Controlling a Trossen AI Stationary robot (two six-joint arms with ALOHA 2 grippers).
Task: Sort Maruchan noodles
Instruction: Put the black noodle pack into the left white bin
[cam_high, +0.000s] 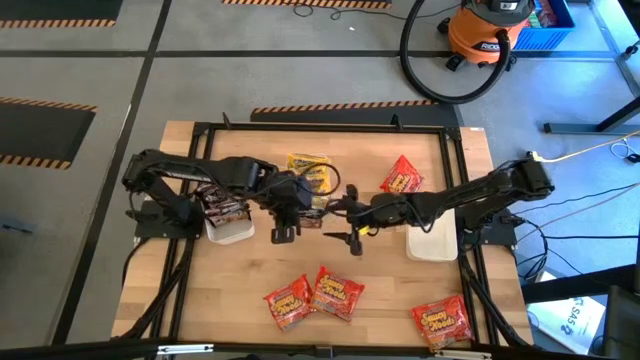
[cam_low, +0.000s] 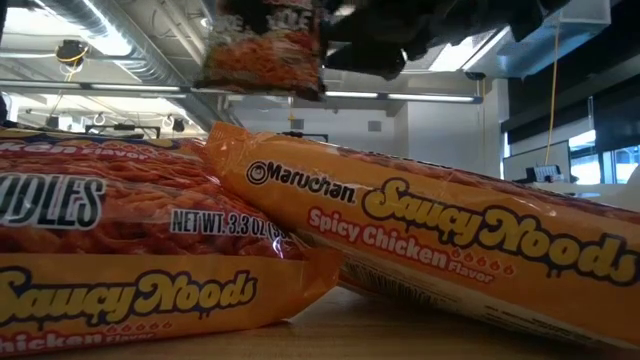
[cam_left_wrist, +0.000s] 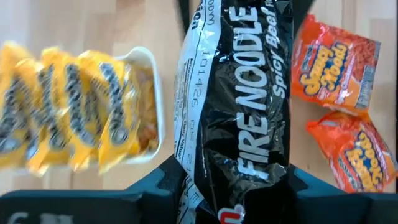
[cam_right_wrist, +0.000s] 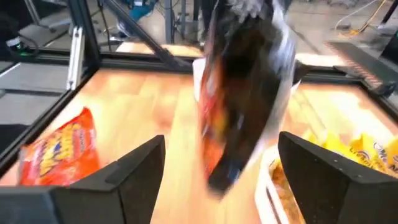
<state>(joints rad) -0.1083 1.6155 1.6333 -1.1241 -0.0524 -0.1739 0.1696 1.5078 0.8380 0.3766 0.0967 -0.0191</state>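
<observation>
A black Maruchan noodle packet (cam_left_wrist: 236, 93) with "Fire Noodle" print hangs in the air over the table's middle, with my left gripper (cam_left_wrist: 230, 190) shut on it. In the low view the same packet (cam_low: 265, 50) hangs high above the table. My right gripper (cam_right_wrist: 217, 174) stands open close by on the right, its fingers on either side of the blurred dark packet (cam_right_wrist: 242, 93) and apart from it. Several yellow packets (cam_left_wrist: 68, 106) stand on edge in a white tray (cam_left_wrist: 155, 93). Orange packets (cam_high: 337, 292) lie flat near the front edge. My left gripper pinches the black packet's upper end (cam_left_wrist: 217, 199) between its two fingers (cam_left_wrist: 155, 186), which lie across the packet's width. The fingers come from above, slanting down. The packet hangs below them, lifted clear of the table.
A white tray (cam_high: 228, 230) with dark packets sits at the left, another white tray (cam_high: 432, 242) at the right. A red-orange packet (cam_high: 402, 178) lies at the far right, more orange ones (cam_high: 443, 322) at the front. A black frame (cam_high: 300, 128) rims the table.
</observation>
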